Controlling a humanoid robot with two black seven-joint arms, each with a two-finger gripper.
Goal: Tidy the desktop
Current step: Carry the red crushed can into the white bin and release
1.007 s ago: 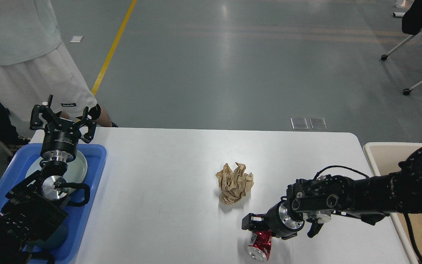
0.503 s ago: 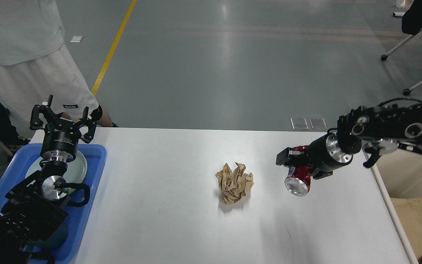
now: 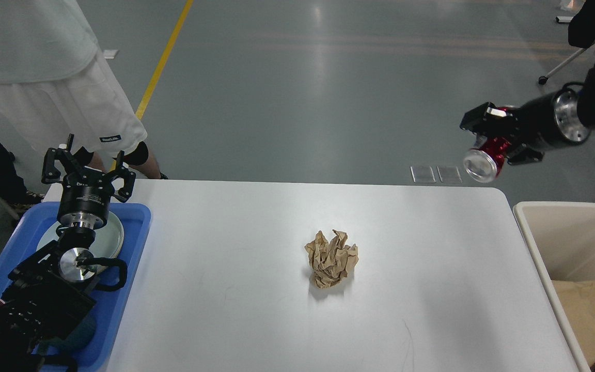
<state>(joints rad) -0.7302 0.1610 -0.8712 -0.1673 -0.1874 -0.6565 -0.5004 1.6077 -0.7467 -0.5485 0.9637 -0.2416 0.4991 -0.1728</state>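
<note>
1. Head view: the white surface (image 3: 256,289) fills the lower middle, and a crumpled brown paper ball (image 3: 331,257) is seen near its centre.
2. A red can (image 3: 486,156) is clamped in the right hand (image 3: 489,138), raised beyond the surface's far right corner.
3. The left hand (image 3: 87,164) is held with fingers apart above a blue tray (image 3: 131,258).

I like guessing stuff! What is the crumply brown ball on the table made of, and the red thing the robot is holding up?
The crumpled ball looks like brown paper: dull, with sharp creases. The red can in the right gripper looks like thin metal: glossy red sides, shiny silver end, some dents.
</note>
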